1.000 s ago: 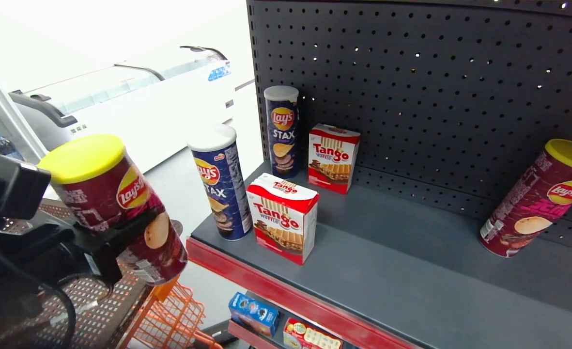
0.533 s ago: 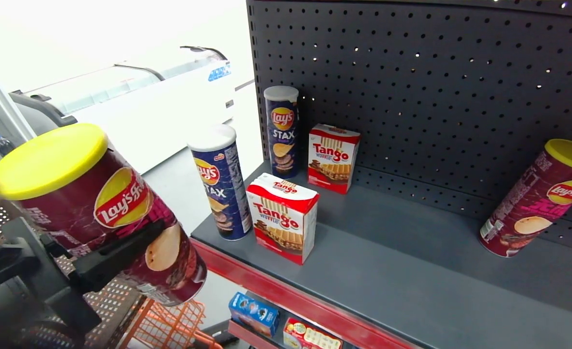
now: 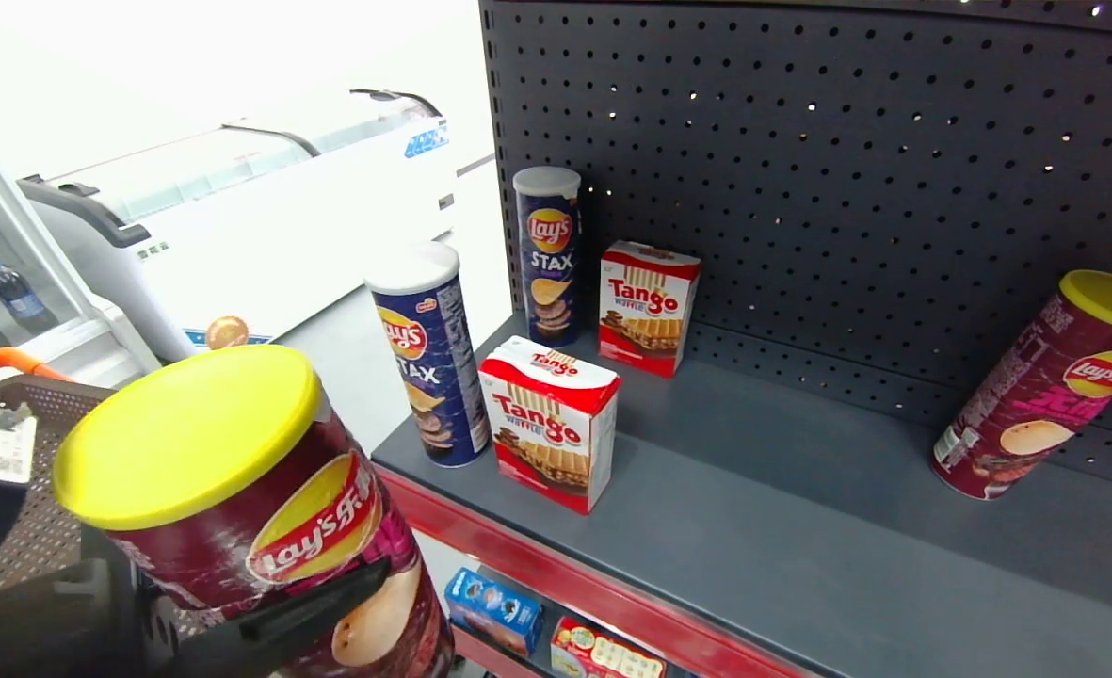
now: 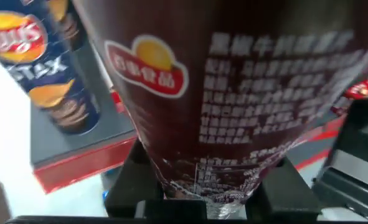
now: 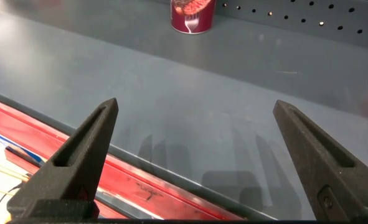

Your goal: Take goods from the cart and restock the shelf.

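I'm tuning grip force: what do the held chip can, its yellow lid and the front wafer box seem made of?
The chip can looks like a paperboard tube with glossy printed wrap, going by its sheen. Its yellow lid looks like smooth plastic with a moulded rim. The front wafer box is probably thin printed cardboard, given its folded edges.

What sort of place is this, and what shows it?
Likely a supermarket aisle: a pegboard-backed shelf holding crisp cans and wafer boxes, a chest freezer behind, a mesh cart.

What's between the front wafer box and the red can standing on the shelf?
Nothing; in the head view the shelf is bare between the front wafer box and that red can.
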Tool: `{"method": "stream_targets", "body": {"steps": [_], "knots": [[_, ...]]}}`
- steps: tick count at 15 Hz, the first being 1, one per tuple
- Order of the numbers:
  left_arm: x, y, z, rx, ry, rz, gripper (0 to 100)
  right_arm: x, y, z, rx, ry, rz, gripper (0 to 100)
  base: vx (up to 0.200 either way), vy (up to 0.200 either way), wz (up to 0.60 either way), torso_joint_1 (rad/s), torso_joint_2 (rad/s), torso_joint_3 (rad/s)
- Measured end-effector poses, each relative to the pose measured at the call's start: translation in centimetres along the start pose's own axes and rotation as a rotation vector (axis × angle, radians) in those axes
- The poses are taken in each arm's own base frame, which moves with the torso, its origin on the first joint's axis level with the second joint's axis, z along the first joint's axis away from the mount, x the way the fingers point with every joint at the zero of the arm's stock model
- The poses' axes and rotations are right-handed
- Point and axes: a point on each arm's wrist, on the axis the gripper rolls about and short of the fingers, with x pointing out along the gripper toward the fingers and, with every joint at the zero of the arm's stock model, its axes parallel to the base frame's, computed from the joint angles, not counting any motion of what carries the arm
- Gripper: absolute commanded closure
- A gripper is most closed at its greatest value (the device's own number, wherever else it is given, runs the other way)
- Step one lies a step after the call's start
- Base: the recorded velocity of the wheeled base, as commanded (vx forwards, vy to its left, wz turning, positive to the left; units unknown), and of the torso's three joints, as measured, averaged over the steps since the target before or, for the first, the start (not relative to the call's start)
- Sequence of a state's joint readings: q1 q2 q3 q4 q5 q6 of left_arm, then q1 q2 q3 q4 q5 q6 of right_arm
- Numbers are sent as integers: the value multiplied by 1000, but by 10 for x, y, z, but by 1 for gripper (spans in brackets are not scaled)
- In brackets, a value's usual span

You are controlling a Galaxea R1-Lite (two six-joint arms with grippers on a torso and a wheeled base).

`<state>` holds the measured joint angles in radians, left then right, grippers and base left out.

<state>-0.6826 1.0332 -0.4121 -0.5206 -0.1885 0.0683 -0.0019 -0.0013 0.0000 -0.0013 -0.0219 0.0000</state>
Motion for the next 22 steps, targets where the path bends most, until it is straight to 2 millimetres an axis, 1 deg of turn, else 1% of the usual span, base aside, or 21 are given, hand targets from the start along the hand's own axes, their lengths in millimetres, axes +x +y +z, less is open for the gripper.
{"method": "stream_targets", "body": {"steps": [2, 5, 7, 11, 18, 22], "knots": [[2, -5, 4, 5, -9, -72, 100, 0, 0, 0, 0, 0, 1, 0, 0, 0, 0, 0, 0, 0], [9, -8, 8, 19, -12, -161, 100, 0, 0, 0, 0, 0, 1, 0, 0, 0, 0, 0, 0, 0], [15, -7, 10, 32, -11, -177, 100, 0, 0, 0, 0, 0, 1, 0, 0, 0, 0, 0, 0, 0], [23, -7, 9, 30, 8, -197, 100, 0, 0, 0, 0, 0, 1, 0, 0, 0, -600, -2, 2, 8], [27, -6, 7, 25, 26, -200, 100, 0, 0, 0, 0, 0, 1, 0, 0, 0, -600, 5, 5, 2], [27, -6, 5, 24, 31, -199, 100, 0, 0, 0, 0, 0, 4, 0, 0, 0, 0, 0, 0, 0]]}}
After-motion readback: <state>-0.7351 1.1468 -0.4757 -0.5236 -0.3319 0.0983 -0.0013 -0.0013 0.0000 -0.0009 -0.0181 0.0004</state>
